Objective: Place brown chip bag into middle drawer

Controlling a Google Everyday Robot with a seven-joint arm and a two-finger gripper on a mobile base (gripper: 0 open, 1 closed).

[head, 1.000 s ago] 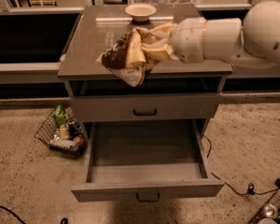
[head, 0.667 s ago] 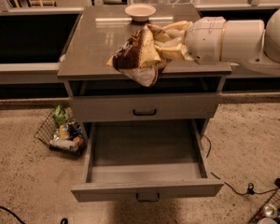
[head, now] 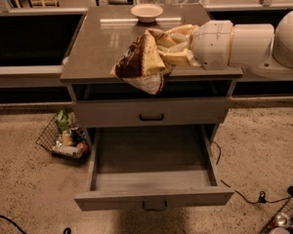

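The brown chip bag, crumpled dark brown foil with tan-yellow panels, hangs in my gripper above the front edge of the cabinet top. The gripper reaches in from the right on a white arm and its cream fingers are shut on the bag's right side. The middle drawer is pulled wide open below, a shallow grey wood-grain box with a small dark handle on its front. The bag is higher than the drawer and over its rear part.
A small cream bowl sits at the back of the cabinet top. The closed drawer front with a black handle is above the open drawer. A wire basket of items stands on the floor to the left. Cables lie at lower right.
The arm has moved right with the bag held in the gripper, and the bag has risen slightly. The drawer has stayed open.
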